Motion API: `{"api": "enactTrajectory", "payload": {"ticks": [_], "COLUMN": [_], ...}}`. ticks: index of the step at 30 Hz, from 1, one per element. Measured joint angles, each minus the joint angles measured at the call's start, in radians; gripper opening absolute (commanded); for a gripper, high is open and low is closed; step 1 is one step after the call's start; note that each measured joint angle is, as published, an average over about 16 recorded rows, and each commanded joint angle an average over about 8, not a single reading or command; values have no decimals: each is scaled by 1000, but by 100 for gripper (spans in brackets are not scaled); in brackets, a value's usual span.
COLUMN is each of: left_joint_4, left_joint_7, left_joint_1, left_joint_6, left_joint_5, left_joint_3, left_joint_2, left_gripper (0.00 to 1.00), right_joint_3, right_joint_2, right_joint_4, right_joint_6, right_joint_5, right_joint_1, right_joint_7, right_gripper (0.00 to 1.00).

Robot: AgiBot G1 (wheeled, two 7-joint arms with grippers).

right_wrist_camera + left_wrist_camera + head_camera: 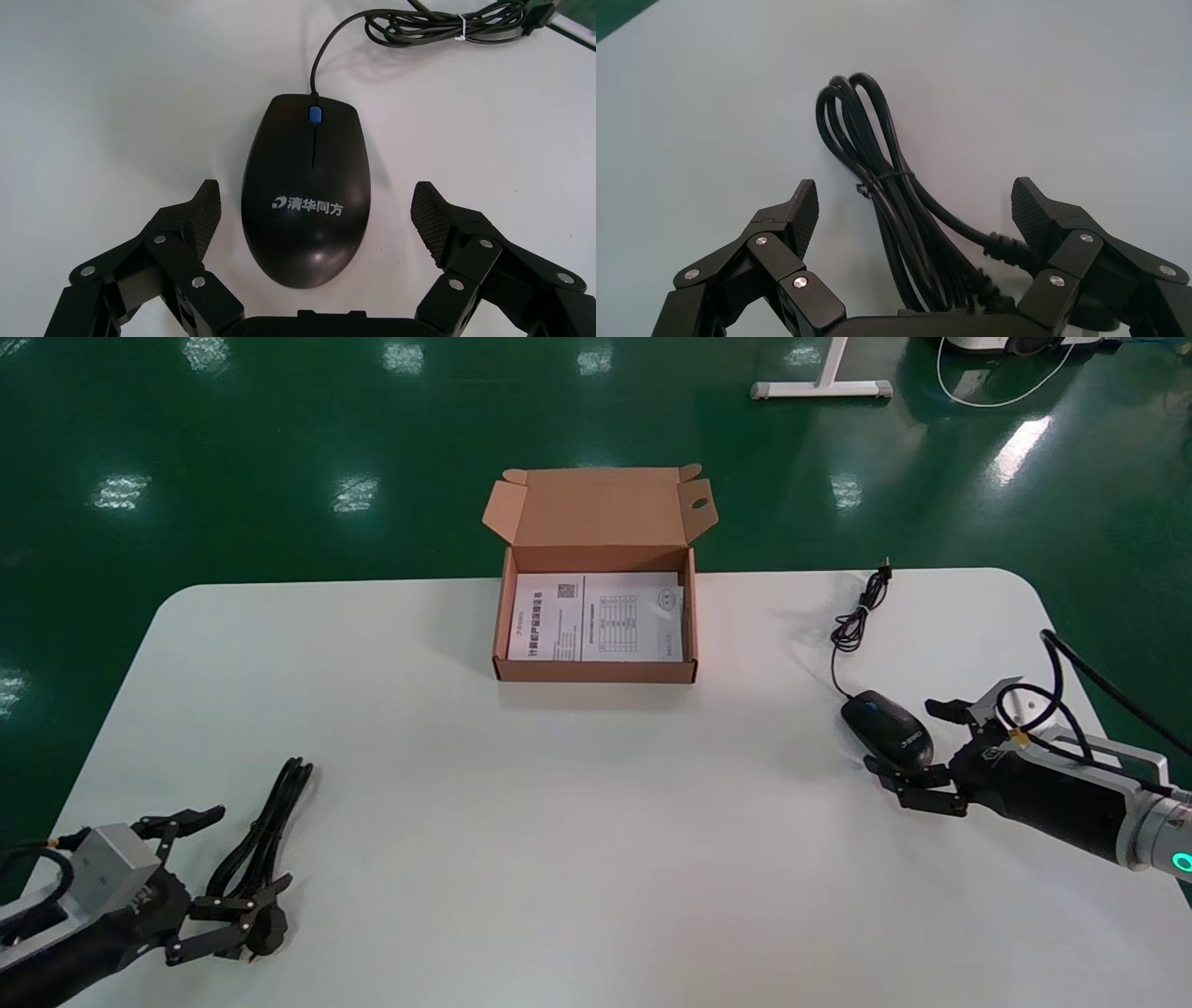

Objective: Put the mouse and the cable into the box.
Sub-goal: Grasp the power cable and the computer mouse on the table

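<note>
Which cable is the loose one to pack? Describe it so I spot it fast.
On the white table, look at the near-left corner, where the open left gripper straddles the cable. It is a thick black bundle cinched by a tie, unlike the thin cord trailing from the mouse at the right gripper.

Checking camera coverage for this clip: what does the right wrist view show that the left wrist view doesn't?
Right wrist only: the black wired computer mouse framed by the open right end effector, plus its thin bundled cord. Left wrist only: the thick black tied power cable inside the open left end effector. Both: the white tabletop, nothing gripped.
</note>
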Motion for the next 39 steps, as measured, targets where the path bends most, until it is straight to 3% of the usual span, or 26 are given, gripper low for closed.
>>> {"api": "enactTrajectory", "payload": {"ticks": [31, 33, 39], "left_joint_4": [-27, -27, -27], "left_joint_7": [-26, -28, -32], "left_joint_1": [85, 86, 87], "left_joint_6": [-33, -31, -28], "left_joint_5": [-14, -16, -17], "left_joint_3": [-9, -8, -7], "left_joint_2": [2, 1, 0], "left_gripper": [100, 87, 12], "right_joint_3": [12, 12, 13], "right_joint_2": [-16, -16, -15], "right_joint_4": [-14, -17, -21], "right_joint_6": [0, -1, -1], "right_joint_5": [17, 18, 19], "right_joint_1": [-14, -15, -16], "right_joint_7": [14, 18, 24], "right_gripper": [98, 76, 3]}}
